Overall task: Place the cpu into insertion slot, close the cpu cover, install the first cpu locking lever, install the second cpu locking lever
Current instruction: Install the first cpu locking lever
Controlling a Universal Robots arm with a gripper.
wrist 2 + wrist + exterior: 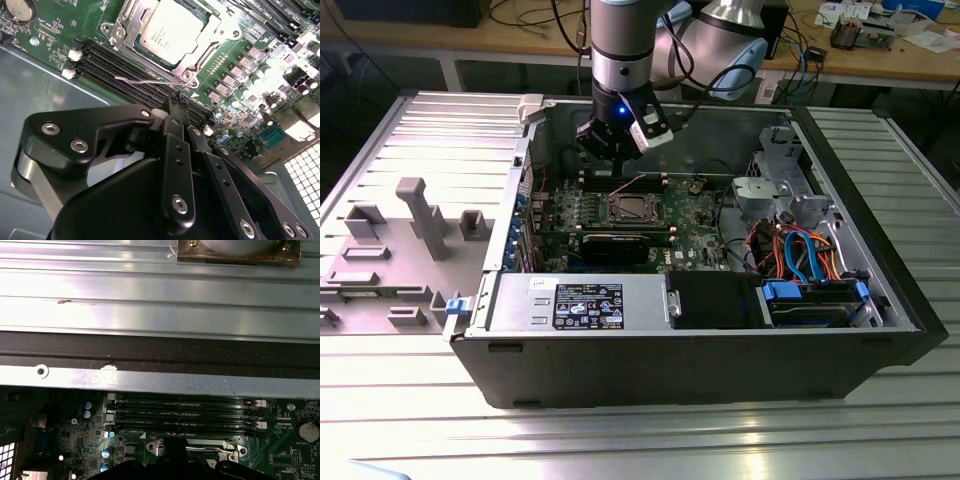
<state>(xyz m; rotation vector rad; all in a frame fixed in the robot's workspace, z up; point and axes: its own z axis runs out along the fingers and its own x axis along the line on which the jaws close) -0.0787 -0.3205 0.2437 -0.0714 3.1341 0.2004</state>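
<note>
Open computer case (840,330) holds green motherboard (695,215). On the motherboard, insertion slot (131,47) contains cpu (167,29), cpu cover (212,31) closed around it, thin lever (142,80) beside it. Gripper (178,102) above memory slots (125,70) near the socket, fingers together, holding nothing. Cpu print unreadable.

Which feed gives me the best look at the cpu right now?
The second wrist view: the cpu fills the socket close up, its silver top framed by the cpu cover. The exterior view shows it small and distant. In the first wrist view the end effector's dark body blocks it.
</note>
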